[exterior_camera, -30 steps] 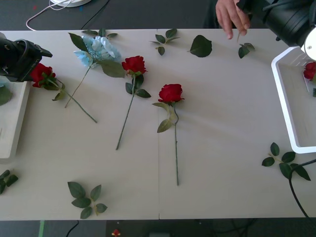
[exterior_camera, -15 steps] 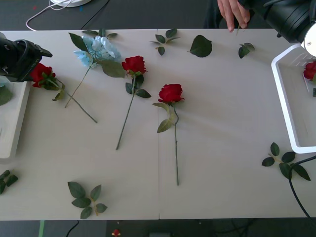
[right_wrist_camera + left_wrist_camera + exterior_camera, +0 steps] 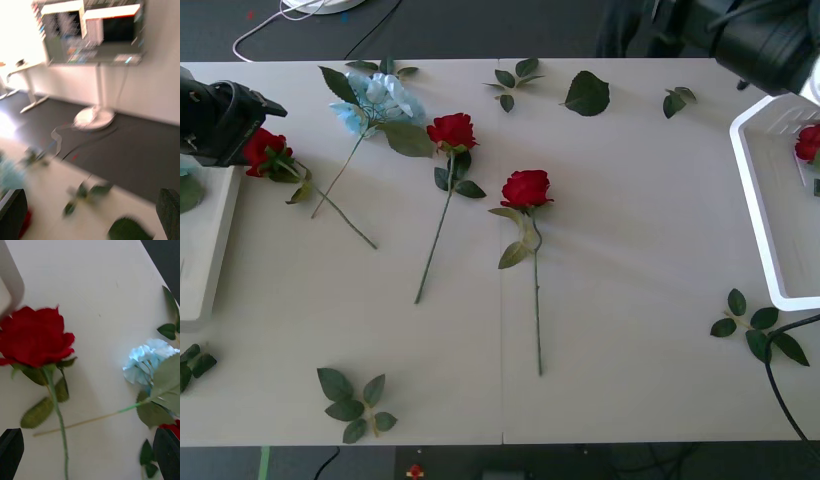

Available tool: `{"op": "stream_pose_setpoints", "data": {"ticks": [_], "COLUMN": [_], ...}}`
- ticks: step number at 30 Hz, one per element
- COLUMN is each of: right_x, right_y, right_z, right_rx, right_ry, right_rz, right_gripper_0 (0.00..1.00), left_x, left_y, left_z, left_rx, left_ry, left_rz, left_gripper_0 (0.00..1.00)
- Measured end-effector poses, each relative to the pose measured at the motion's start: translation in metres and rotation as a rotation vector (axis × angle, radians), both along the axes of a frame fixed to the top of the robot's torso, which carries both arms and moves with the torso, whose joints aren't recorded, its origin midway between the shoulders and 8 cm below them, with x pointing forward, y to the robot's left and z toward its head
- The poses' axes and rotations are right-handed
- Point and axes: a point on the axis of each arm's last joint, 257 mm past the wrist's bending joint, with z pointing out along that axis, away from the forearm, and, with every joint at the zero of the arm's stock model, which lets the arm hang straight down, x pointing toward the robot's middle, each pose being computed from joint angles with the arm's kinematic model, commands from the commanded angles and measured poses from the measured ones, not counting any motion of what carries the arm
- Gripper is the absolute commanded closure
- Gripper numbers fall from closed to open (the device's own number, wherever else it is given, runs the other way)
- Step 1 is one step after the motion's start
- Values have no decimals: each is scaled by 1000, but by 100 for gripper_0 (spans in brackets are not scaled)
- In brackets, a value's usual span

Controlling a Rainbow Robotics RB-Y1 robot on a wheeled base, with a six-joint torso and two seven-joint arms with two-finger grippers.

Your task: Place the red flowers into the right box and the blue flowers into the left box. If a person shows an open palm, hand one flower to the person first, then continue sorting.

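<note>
Three red flowers lie on the table: one in the middle (image 3: 526,188), one behind it (image 3: 452,130), and one at the left (image 3: 262,150) beside the left box (image 3: 202,262). A blue flower (image 3: 380,100) lies at the far left. My left arm (image 3: 215,120) hovers over the left rose. My left gripper (image 3: 88,435) is open above that rose (image 3: 35,335), with the blue flower (image 3: 148,360) beyond it. My right arm (image 3: 765,40) is raised near the far corner of the right box (image 3: 752,200), which holds a red rose (image 3: 808,142). My right gripper (image 3: 92,193) is open and holds nothing.
Loose green leaf sprigs lie scattered: near the front (image 3: 352,400), at the far edge (image 3: 585,93), and by the right box (image 3: 755,330). A black cable (image 3: 780,395) runs off the front right corner. A white cable (image 3: 275,20) lies on the dark floor beyond the table.
The person's hand at the table's far edge has drawn back out of view. My right arm has shifted a little at the far right. The flowers have not moved.
</note>
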Motion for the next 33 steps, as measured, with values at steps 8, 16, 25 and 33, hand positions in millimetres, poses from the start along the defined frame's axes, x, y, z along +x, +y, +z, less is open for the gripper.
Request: {"op": "stream_pose_setpoints", "data": {"ticks": [8,16,25,33], "right_x": [-46,-79,-91,-105], "right_y": [18,33,63,76], "right_z": [-53,-114,-195,-251], "right_rx": [70,28,-73,-123], "right_ry": [342,616,744,846], "right_rz": [109,2,-110,-279], "right_gripper_0": [0,0,0,0], "left_x": [-3,-1,0,6], "left_y": [-17,-7,14,10], "left_z": [3,-18,-69,-70], "left_rx": [-90,-2,86,86], "left_ry": [11,2,-23,-57], "left_rz": [-11,-13,1,-5], "left_gripper_0": [0,0,0,0]}}
